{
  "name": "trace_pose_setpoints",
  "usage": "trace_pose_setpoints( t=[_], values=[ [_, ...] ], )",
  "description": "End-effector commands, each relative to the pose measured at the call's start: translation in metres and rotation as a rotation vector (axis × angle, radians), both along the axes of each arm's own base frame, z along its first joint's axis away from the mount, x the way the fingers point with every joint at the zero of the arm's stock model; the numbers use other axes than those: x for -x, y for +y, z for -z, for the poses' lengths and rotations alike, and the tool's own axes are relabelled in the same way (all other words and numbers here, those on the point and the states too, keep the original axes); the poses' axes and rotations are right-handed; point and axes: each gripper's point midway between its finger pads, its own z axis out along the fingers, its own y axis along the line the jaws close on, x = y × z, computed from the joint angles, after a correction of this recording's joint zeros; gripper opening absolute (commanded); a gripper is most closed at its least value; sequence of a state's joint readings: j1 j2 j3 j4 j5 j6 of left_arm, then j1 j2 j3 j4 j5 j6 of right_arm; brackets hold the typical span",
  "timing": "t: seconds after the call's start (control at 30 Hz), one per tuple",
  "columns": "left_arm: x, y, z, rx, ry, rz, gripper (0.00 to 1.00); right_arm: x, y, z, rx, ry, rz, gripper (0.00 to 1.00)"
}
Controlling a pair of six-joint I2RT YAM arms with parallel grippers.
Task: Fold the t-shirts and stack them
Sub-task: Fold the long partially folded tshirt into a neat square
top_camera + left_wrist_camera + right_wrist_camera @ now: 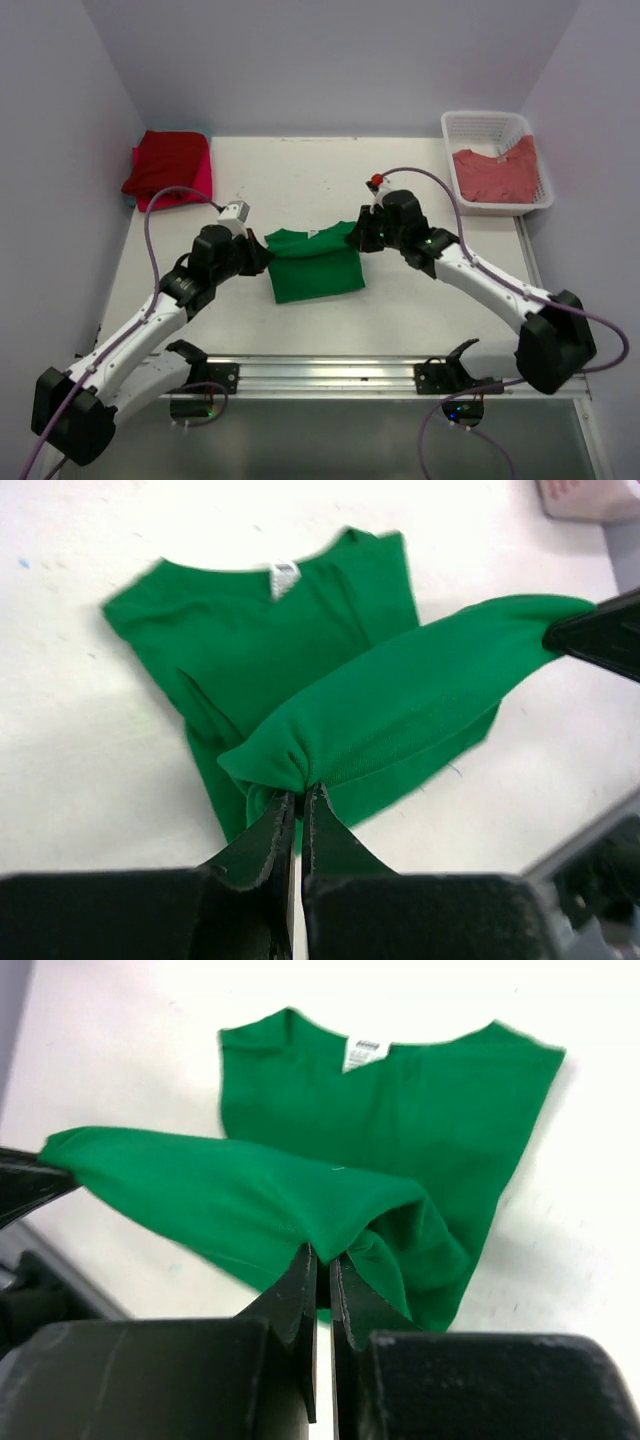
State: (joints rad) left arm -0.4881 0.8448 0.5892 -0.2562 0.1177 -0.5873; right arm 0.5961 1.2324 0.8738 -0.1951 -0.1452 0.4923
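A bright green t-shirt [315, 265] lies at the table's middle, partly folded, its white neck label [283, 577] at the far side. My left gripper [300, 792] is shut on one corner of a lifted green edge, and my right gripper [322, 1253] is shut on the other corner. The cloth hangs stretched between them above the flat part of the green t-shirt [420, 1110]. In the top view the left gripper [262, 255] is at the shirt's left side and the right gripper [357, 240] at its right side. Red and pink t-shirts [168, 167] lie piled at the far left.
A white lattice basket [471, 126] at the far right corner holds a salmon-red t-shirt [495, 172]. A metal rail [330, 370] runs along the near table edge. Walls close in the table's left, back and right.
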Motion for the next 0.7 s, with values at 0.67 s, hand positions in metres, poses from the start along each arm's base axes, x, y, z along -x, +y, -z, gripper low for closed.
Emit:
trace_pose_setpoints(
  t=[0.67],
  values=[
    [-0.263, 0.030, 0.031, 0.157, -0.164, -0.175, 0.00, -0.254, 0.011, 0.033, 0.289, -0.165, 0.436, 0.00]
  ],
)
